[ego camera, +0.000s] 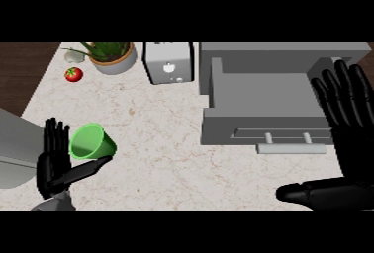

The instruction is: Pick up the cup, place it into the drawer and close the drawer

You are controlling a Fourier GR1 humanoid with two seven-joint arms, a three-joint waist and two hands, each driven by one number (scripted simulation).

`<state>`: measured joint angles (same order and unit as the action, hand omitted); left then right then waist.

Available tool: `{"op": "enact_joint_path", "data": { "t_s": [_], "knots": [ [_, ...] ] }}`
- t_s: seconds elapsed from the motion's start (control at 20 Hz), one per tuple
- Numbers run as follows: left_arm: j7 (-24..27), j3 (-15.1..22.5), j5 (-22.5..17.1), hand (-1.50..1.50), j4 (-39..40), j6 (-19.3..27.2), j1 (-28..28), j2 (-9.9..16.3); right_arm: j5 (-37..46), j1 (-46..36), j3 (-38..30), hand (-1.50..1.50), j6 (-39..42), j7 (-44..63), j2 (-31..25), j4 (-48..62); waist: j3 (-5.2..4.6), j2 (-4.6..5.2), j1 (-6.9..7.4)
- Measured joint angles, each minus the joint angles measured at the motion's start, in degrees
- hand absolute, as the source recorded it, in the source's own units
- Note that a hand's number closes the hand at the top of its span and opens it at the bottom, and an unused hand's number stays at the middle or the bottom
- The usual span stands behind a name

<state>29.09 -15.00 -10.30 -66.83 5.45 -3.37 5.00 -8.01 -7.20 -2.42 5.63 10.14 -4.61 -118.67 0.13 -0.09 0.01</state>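
Observation:
A green cup (93, 142) is tilted on the pale counter at the left, its mouth turned up and to the left. My left hand (54, 163) is right beside it with fingers straight up along the cup's left side and the thumb stretched out under its base. The hand is open. At the right, a grey drawer (256, 94) is pulled open, its handle (291, 139) on the front panel. My right hand (345, 113) is open, fingers straight, raised over the drawer's right side, thumb low near the lower edge.
A toaster (169, 63) stands at the back, just left of the drawer. A potted plant (111, 57), a small white object (71, 56) and a tomato (73, 74) sit at the back left. A grey block (15, 148) borders the counter's left edge.

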Motion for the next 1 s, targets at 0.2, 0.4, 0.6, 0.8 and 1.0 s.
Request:
{"op": "enact_joint_path", "data": {
  "t_s": [0.2, 0.4, 0.6, 0.8, 1.0],
  "knots": [
    [3.5, -0.5, -0.6, -1.50, 5.0, -0.3, -0.8, -0.3, -1.0, 0.3, -0.7, -1.50, 0.8, 0.7, -0.6, -0.7, -0.08, 0.06, -0.06],
    [6.9, -1.3, -1.1, -1.50, 10.1, -1.0, -1.6, 0.6, -0.8, -0.3, -1.0, -1.50, 0.7, 0.4, -0.7, 0.3, -0.12, 0.10, -0.06],
    [9.4, -2.1, -1.7, -1.50, 16.2, -2.0, -4.1, 1.8, -0.4, 1.0, 0.0, -1.50, 0.4, 1.6, -0.2, -2.4, -0.14, 0.09, -0.15],
    [12.8, -1.9, -1.7, -1.50, 20.7, -3.2, -5.4, 2.3, -0.4, 3.5, 0.1, -1.50, 1.4, -0.5, 0.2, -2.4, -0.15, 0.11, -0.18],
    [15.9, -2.3, -2.2, -1.50, 26.6, -4.5, -8.6, 3.2, 0.0, 3.2, 0.8, -1.50, 1.4, 0.2, 0.4, -2.9, -0.15, 0.13, -0.21]
  ]
}}
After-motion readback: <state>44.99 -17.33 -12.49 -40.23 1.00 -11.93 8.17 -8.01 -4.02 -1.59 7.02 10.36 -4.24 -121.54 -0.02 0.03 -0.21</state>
